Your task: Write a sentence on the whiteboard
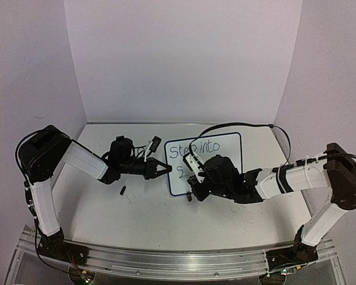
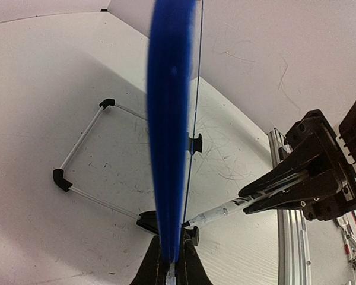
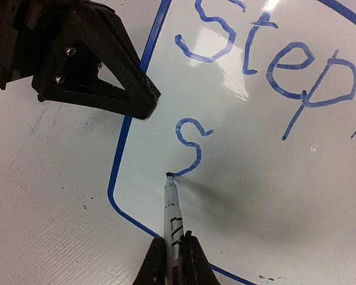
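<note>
The sentence is in blue ink on the whiteboard. "Step" is clear in the right wrist view and "Step into" reads across the upper line from above. Below it there is a single small "s". The whiteboard stands near the middle of the white tabletop, between the two arms, with its written face towards the right arm.

The marker has its dark tip touching the board at the lower end of that "s". The right gripper is clamped on the marker's barrel, with a finger on each side of it. From the left wrist camera the same marker reaches out of the right gripper to meet the board low down.

The left gripper is pinched on the board's dark-blue frame, with its fingers tight on either face. In the top view the left gripper meets the board's left edge, and in the right wrist view one black finger lies against the frame near the "s".

Behind the board, the wire stand rests on the table, and a small black foot sticks out from the frame. A small black object lies on the tabletop just below the left arm's wrist. I cannot tell what it is.
</note>
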Available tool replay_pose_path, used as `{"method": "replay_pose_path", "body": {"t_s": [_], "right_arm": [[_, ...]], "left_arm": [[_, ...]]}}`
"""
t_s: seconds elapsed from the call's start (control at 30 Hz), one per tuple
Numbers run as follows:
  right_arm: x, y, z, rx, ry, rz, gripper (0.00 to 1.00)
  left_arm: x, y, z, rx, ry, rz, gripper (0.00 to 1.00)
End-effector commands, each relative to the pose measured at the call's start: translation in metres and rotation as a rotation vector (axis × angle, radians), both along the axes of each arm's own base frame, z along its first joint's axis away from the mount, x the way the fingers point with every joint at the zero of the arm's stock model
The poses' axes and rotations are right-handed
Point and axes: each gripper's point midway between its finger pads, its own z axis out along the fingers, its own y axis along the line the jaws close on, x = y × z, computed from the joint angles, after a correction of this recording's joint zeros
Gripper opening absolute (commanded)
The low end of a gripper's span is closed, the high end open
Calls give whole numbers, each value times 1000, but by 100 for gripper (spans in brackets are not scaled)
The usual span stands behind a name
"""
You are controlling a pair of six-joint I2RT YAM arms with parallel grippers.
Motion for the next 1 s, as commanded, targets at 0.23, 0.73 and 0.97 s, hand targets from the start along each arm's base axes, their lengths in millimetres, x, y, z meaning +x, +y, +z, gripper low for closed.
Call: {"method": "replay_pose_path", "body": {"t_s": [0.23, 0.73, 0.97], "right_arm": [[18, 13, 19, 47, -44, -44, 0], [5, -12, 53, 135, -95, -16, 0], [7, -3, 48, 107, -102, 17, 0]], "left_arm": [[5, 12, -7, 50, -23, 51, 0], [6, 12, -8, 53, -22, 58, 0], [7, 11, -8, 53, -18, 59, 0]]}}
